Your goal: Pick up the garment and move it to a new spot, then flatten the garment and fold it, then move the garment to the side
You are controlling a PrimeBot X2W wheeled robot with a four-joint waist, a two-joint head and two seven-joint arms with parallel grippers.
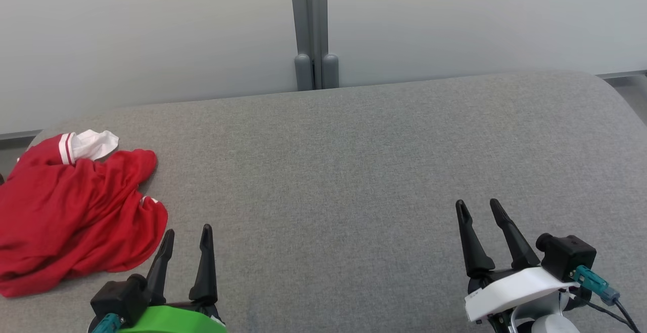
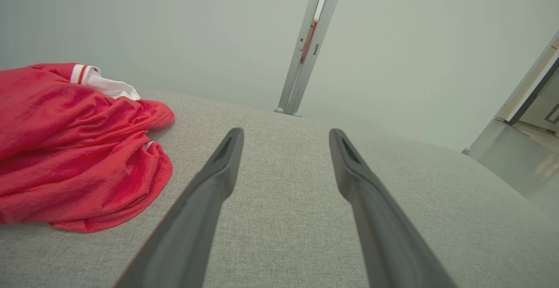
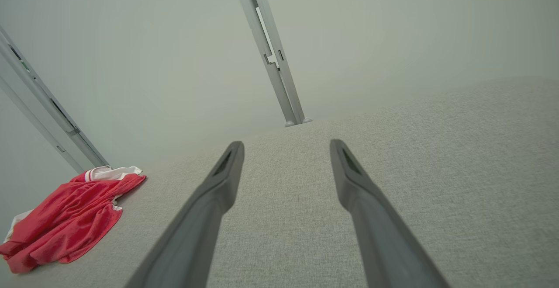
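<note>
A crumpled red garment with white trim lies at the far left of the grey fabric surface. In the left wrist view the garment bunches up at the left, and in the right wrist view the garment is small at the lower left. My left gripper stands open just to the right of the garment's near edge, with nothing between its fingers. My right gripper is open over bare fabric at the lower right, far from the garment.
A pale wall panel with a grey vertical post stands behind the surface's back edge. The surface rounds off at the right corner. Broad bare fabric lies between the two grippers.
</note>
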